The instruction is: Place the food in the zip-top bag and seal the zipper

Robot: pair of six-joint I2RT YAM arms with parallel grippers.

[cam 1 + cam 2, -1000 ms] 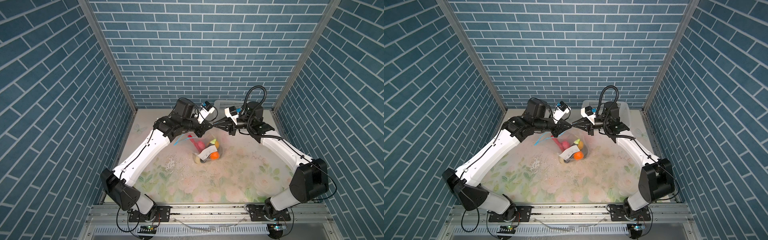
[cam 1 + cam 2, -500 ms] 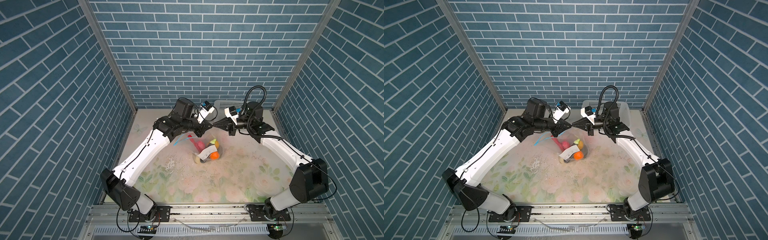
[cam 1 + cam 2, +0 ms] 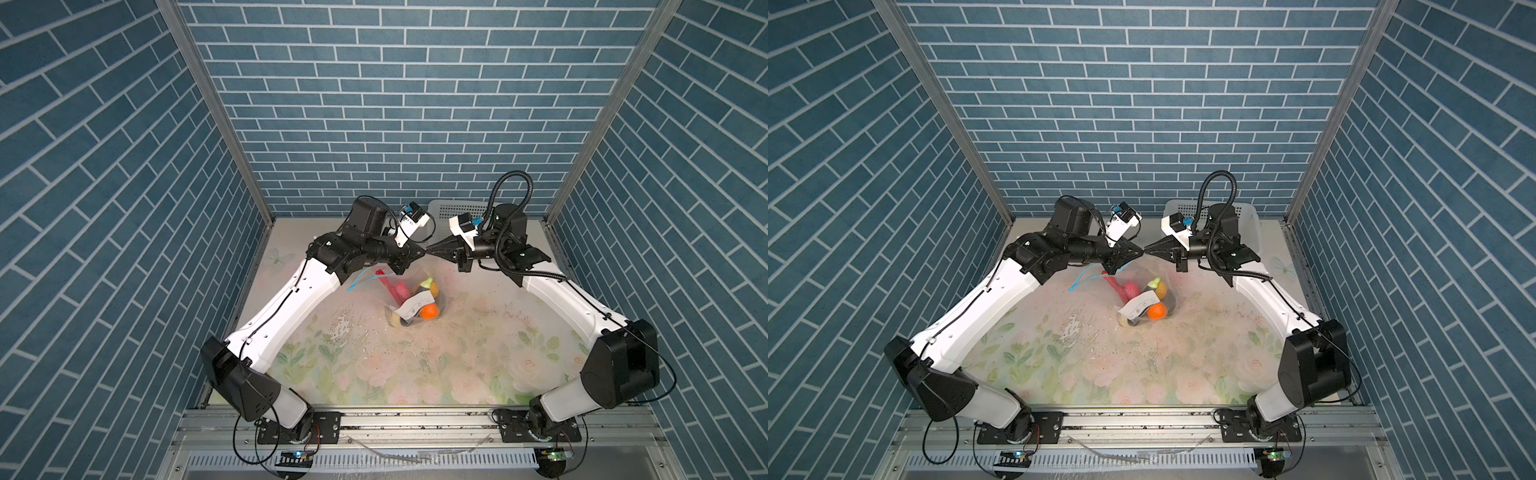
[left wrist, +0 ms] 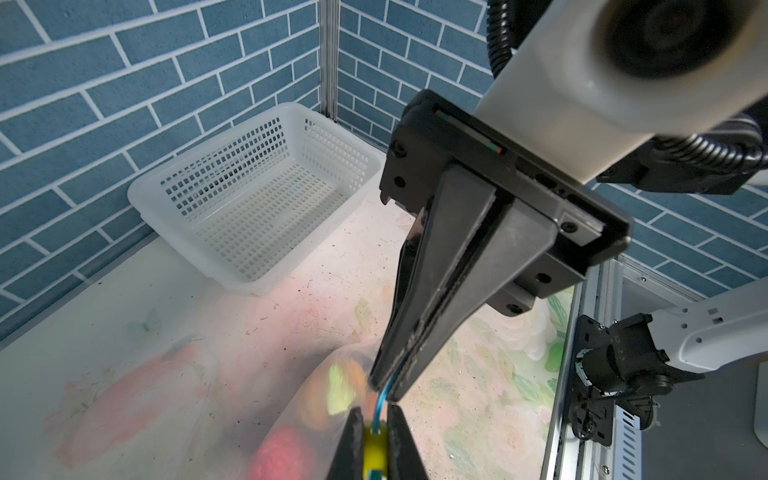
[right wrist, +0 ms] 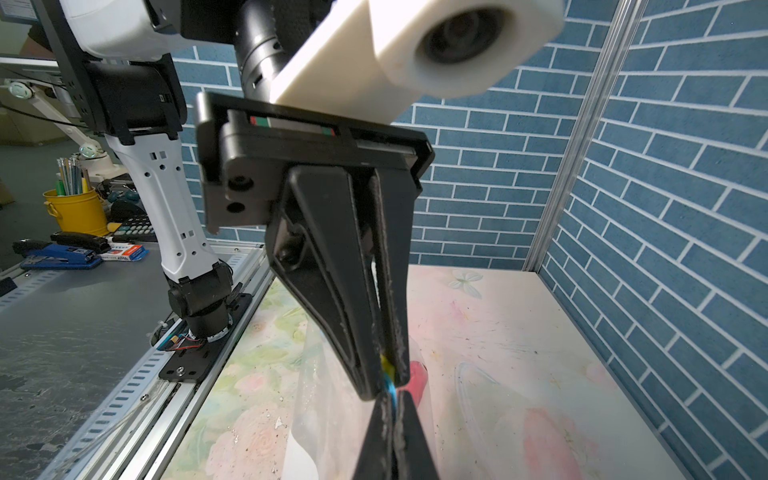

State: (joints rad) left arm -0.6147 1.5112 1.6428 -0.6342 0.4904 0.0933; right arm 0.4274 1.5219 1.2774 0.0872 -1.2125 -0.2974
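Two pincers meet tip to tip. The left pincer is clamped on the zipper's yellow slider tab. The right pincer is pinched tight on the light-blue zipper just beside it (only a sliver of strip shows between them). Below both tips hangs the clear zip-top bag, its lower end resting on the flowered tabletop, with the food inside. Behind the right pincer, well apart, sits a white basket.
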